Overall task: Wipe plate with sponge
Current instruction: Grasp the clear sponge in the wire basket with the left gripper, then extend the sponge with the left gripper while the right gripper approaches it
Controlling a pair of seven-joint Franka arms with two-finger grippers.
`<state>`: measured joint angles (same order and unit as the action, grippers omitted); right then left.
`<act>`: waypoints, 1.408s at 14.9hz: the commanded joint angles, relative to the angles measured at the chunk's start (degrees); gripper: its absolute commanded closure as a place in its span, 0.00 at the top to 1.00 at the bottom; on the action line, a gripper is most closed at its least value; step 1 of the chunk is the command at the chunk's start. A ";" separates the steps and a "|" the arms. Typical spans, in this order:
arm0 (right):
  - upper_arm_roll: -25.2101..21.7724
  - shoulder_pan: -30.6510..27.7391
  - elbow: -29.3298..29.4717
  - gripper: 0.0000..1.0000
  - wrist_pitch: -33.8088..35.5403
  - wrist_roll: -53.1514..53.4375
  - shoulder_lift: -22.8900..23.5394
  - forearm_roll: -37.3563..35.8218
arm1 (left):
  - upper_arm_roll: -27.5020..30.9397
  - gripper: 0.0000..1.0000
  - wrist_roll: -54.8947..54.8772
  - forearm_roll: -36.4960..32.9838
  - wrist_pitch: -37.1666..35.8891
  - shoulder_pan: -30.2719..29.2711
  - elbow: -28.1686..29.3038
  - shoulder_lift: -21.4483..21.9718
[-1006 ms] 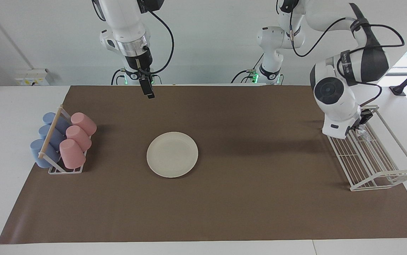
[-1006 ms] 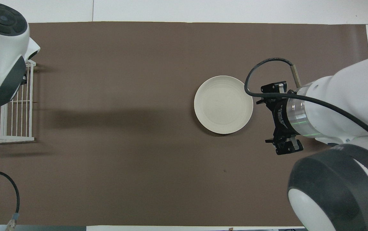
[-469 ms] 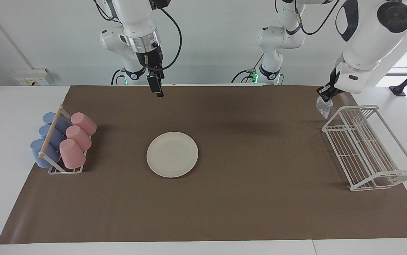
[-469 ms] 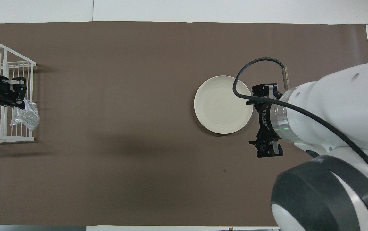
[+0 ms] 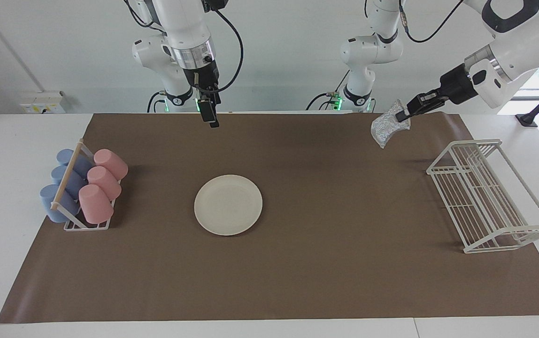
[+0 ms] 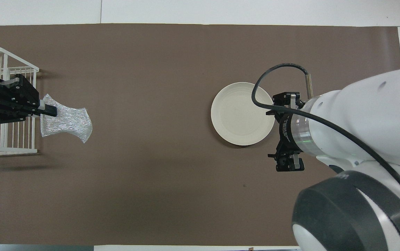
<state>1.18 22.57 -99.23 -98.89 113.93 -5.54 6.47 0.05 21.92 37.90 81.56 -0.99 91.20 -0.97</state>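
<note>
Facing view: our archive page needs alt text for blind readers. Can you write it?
The left gripper, shut on a silvery sponge, is raised over the brown mat beside a white wire rack. A cream plate lies mid-mat; the right gripper waits open above.

Left arm: reaches in from its base, wrist raised and angled down toward the table's middle.
Left gripper point(image 5: 404, 114): up in the air, fingertips pinched together on the sponge point(image 5: 385, 126) (which dangles below them).
Right arm: reaches out from its base, wrist pointing down, waiting.
Right gripper point(image 5: 212, 123): hangs over the middle of the mat, jaws spread wide, holding nothing.
</note>
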 commanded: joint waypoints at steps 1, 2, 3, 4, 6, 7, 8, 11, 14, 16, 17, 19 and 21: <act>0.49 1.94 1.23 1.00 -4.72 4.27 1.31 0.92 | -0.22 0.00 -5.63 8.47 6.76 0.55 17.40 9.22; 0.49 4.73 3.76 1.00 -3.69 4.80 3.68 0.13 | -0.13 0.00 -9.31 12.07 6.77 0.46 20.05 9.58; 0.40 6.15 8.92 1.00 0.93 4.98 7.18 -1.18 | -0.13 0.00 -12.22 14.72 6.85 0.38 22.34 9.67; 0.49 6.52 15.06 1.00 6.37 4.90 11.22 -2.33 | -0.13 0.00 -14.77 17.44 6.86 0.38 23.84 9.67; 0.49 8.27 24.24 1.00 11.17 5.16 17.39 -2.78 | -0.13 0.00 -19.87 21.41 6.86 0.46 26.30 9.67; 0.49 8.80 24.18 1.00 10.13 5.42 17.41 -2.60 | -0.22 0.00 -22.85 23.86 6.86 0.55 27.88 9.58; 0.49 8.98 23.74 1.00 9.86 6.03 17.32 -2.60 | -0.22 0.00 -25.32 25.98 6.86 0.90 29.29 9.32; 0.49 10.56 21.19 1.00 9.33 6.13 16.18 -2.78 | -0.31 0.00 -29.90 32.92 6.86 2.31 33.51 9.49; 0.49 10.56 18.39 1.00 7.06 7.35 14.43 -1.73 | -0.48 0.00 -32.28 36.71 8.60 5.55 36.15 9.23; 0.66 11.78 15.84 1.00 3.72 9.98 13.29 -1.37 | -0.48 0.00 -35.00 39.60 10.98 7.40 38.43 9.49; 0.75 13.01 14.35 1.00 1.79 10.78 12.84 -0.68 | -0.48 0.00 -36.14 40.32 10.99 7.67 39.31 9.41; 0.84 13.38 11.71 1.00 1.07 11.05 11.53 -0.32 | -0.48 0.00 -38.70 43.38 11.07 8.63 40.90 9.14; 0.84 13.73 9.86 1.00 0.98 11.13 10.56 -0.14 | -0.48 0.00 -38.79 45.67 11.34 9.25 41.26 9.14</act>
<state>1.76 36.62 -84.42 -95.87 124.36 8.23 5.52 -1.10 -15.61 80.68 91.40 6.92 130.37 6.63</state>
